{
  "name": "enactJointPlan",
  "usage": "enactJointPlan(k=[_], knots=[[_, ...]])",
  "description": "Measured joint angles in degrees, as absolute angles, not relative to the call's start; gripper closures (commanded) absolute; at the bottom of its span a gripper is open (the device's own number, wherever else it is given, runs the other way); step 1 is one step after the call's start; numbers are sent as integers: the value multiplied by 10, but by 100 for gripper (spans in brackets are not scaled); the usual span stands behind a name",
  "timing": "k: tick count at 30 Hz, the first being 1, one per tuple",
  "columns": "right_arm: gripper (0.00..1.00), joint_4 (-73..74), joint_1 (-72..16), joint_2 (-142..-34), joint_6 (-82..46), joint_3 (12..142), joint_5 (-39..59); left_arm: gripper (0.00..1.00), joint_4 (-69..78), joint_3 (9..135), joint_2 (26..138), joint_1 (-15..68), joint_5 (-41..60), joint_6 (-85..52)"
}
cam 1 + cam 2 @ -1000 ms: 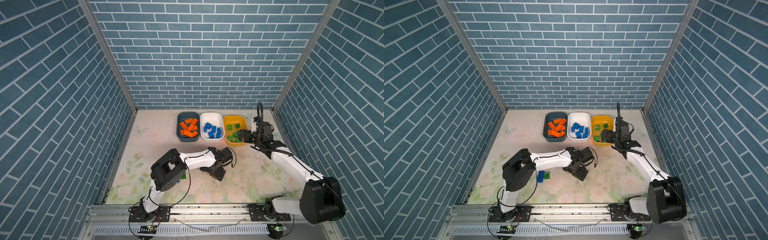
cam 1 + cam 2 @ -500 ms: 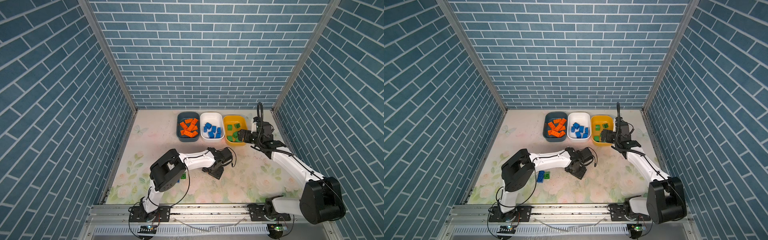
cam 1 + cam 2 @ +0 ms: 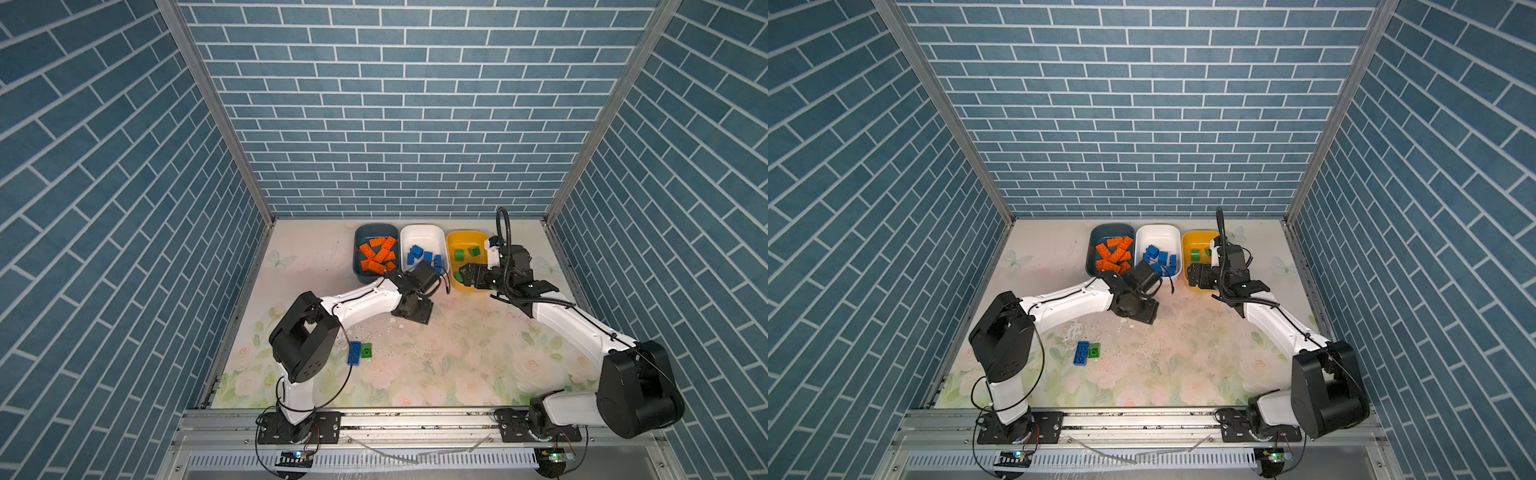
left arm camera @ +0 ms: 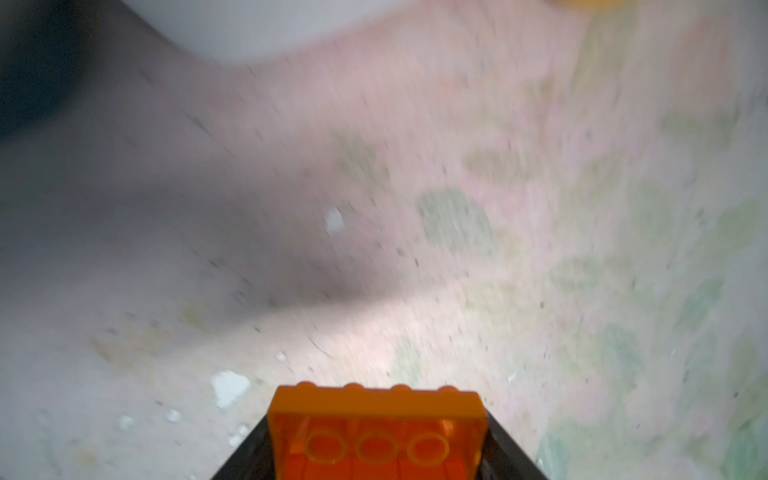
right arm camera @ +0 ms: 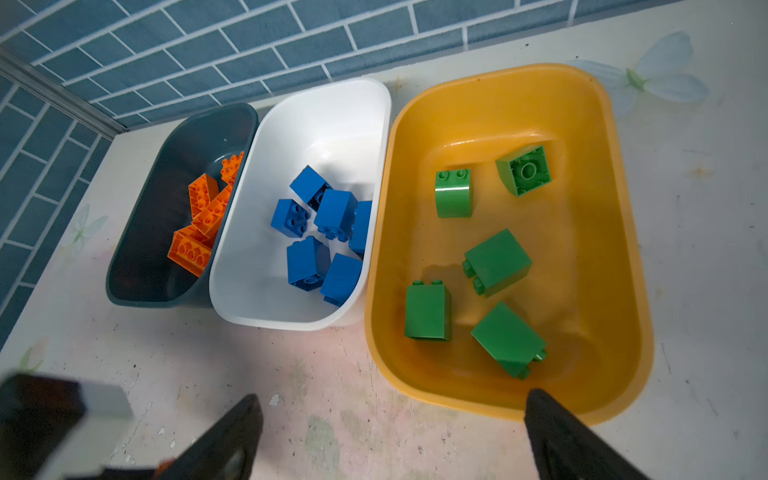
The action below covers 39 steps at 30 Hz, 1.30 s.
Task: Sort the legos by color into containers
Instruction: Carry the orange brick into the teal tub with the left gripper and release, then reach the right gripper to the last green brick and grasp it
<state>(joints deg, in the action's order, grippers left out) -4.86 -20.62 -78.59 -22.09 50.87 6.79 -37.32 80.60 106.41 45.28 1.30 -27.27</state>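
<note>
Left tool [image 4: 376, 451] clamps an orange brick [image 4: 376, 415]; a weak pinch could drop it short of the teal tub [image 3: 360, 249] at eleven o'clock. Right tool [image 5: 395, 399] gapes empty.

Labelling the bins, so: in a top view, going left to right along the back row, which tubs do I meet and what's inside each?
Dark teal tub with orange bricks → white tub with blue bricks → yellow tub with green bricks.
</note>
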Motion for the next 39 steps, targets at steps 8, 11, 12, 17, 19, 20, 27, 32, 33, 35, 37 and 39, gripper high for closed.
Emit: enactJointPlan(k=[8, 11, 12, 17, 19, 20, 27, 32, 33, 35, 37, 39], knots=[[2, -61, -210, -787, -213, 511, 64, 40, -362, 944, 1096, 301, -11, -260], [2, -70, -211, -787, -204, 511, 64, 40, -361, 1007, 1151, 268, -17, -259], [2, -73, -212, -786, -201, 511, 64, 40, -361, 1025, 1171, 260, -21, -261], [2, -92, -219, -778, -184, 512, 66, 35, -371, 1131, 1295, 220, -22, -278], [2, -98, -222, -776, -176, 515, 67, 30, -383, 1180, 1337, 208, -10, -281], [2, -100, -224, -776, -175, 516, 67, 27, -390, 1204, 1353, 202, -5, -281], [1, -104, -257, -778, -138, 517, 83, 1, -420, 1245, 1347, 197, 35, -273], [1, -81, -327, -812, -95, 517, 84, 1, -387, 1100, 1227, 204, 93, -277], [1, -73, -343, -821, -81, 517, 88, 1, -379, 1073, 1204, 205, 101, -279], [1, -58, -378, -841, -49, 517, 98, 1, -363, 1017, 1155, 205, 111, -286], [4, -47, -413, -863, -17, 518, 112, 1, -347, 952, 1101, 205, 115, -293], [6, -38, -446, -884, 24, 518, 132, 1, -337, 891, 1048, 204, 110, -302]])
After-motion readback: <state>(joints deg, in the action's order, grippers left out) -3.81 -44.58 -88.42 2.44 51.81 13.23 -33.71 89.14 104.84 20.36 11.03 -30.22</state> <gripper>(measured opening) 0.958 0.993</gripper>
